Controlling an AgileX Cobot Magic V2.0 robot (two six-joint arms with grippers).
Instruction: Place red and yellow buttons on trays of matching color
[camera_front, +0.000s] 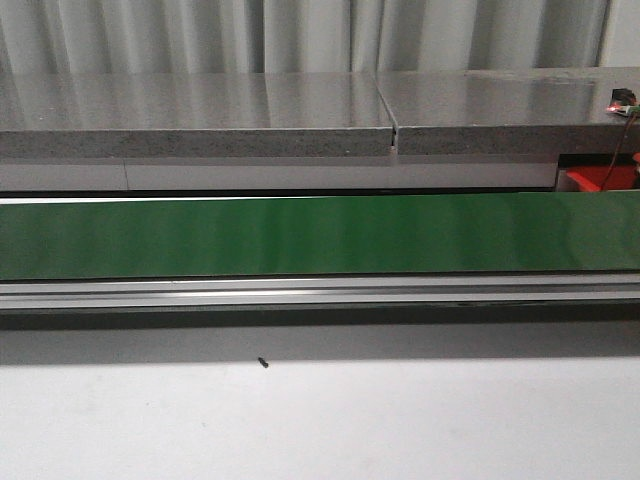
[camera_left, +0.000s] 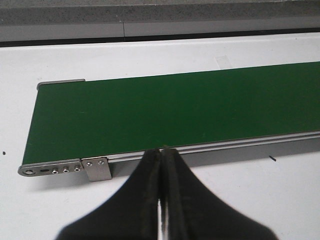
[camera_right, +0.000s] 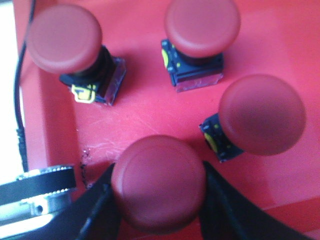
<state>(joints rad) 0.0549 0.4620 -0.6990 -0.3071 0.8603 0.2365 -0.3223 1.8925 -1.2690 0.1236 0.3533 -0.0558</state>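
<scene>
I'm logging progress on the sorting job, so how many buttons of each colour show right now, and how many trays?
Red buttons: 4, all over the red tray; one sits between the right claw's fingers.
Yellow buttons: 0 in view.
Red trays: 1.
Yellow trays: 0 in view.
Total: 5 things.
The green conveyor belt carries no buttons.

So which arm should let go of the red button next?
The right. Its end effector straddles a red button over the red tray; the left end effector is shut, empty, by the green belt.
</scene>
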